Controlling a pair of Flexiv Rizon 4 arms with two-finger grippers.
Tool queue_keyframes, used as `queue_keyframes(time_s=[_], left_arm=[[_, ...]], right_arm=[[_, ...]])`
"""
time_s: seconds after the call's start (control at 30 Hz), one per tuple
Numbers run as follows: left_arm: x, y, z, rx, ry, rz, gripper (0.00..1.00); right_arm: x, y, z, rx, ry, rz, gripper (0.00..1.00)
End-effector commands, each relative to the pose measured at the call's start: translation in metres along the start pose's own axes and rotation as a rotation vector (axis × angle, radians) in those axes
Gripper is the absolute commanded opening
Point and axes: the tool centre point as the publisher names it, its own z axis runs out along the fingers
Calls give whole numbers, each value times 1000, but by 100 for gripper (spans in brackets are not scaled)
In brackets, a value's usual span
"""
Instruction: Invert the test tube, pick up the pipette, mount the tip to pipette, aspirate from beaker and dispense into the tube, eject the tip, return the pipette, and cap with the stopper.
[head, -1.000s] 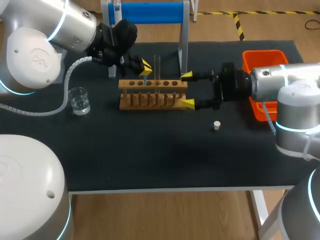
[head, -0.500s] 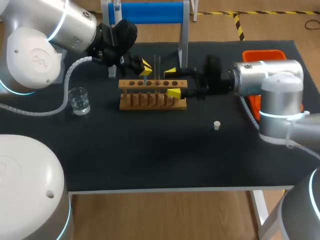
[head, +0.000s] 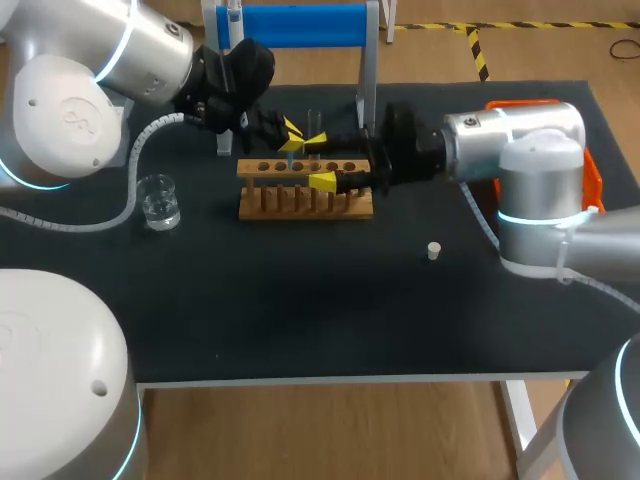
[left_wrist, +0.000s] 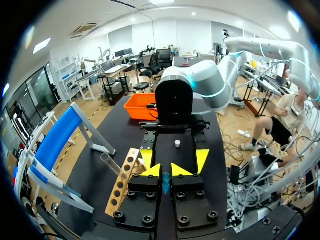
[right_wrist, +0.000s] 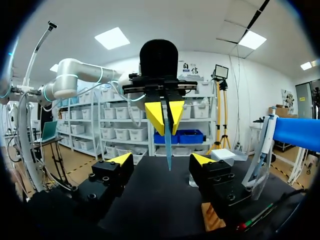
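Note:
A clear test tube (head: 313, 124) stands upright in the wooden rack (head: 304, 198). Over the rack's back edge, my left gripper (head: 291, 136) is shut on a slim blue tip (left_wrist: 165, 183) that points down. My right gripper (head: 319, 160) faces it from the right, open, one finger on each side of the blue tip (right_wrist: 167, 144) without touching it. From the right wrist, the test tube (right_wrist: 257, 171) is outside my right gripper (right_wrist: 161, 160), beside one finger. From the left wrist, the tube (left_wrist: 112, 165) leans out of the rack (left_wrist: 121, 181) beside my left gripper (left_wrist: 166, 170).
A glass beaker (head: 158, 201) with clear liquid sits at the left. The small white stopper (head: 433, 250) lies in front of the right arm. An orange bin (head: 520, 105) is partly hidden behind that arm. A blue stand (head: 301, 25) rises behind the rack.
My right gripper has slid left along the rack until its fingers flank the blue tip, and they have narrowed. The left arm has stayed put.

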Motion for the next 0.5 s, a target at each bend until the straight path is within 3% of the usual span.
queue_keyframes(time_s=[0.03, 0.5], left_arm=[[-1, -1, -1, -5, 5, -1, 0], [-1, -1, -1, -5, 5, -1, 0]], right_arm=[[3, 3, 6, 9, -5, -1, 72], [-6, 4, 19, 17, -3, 4, 64]])
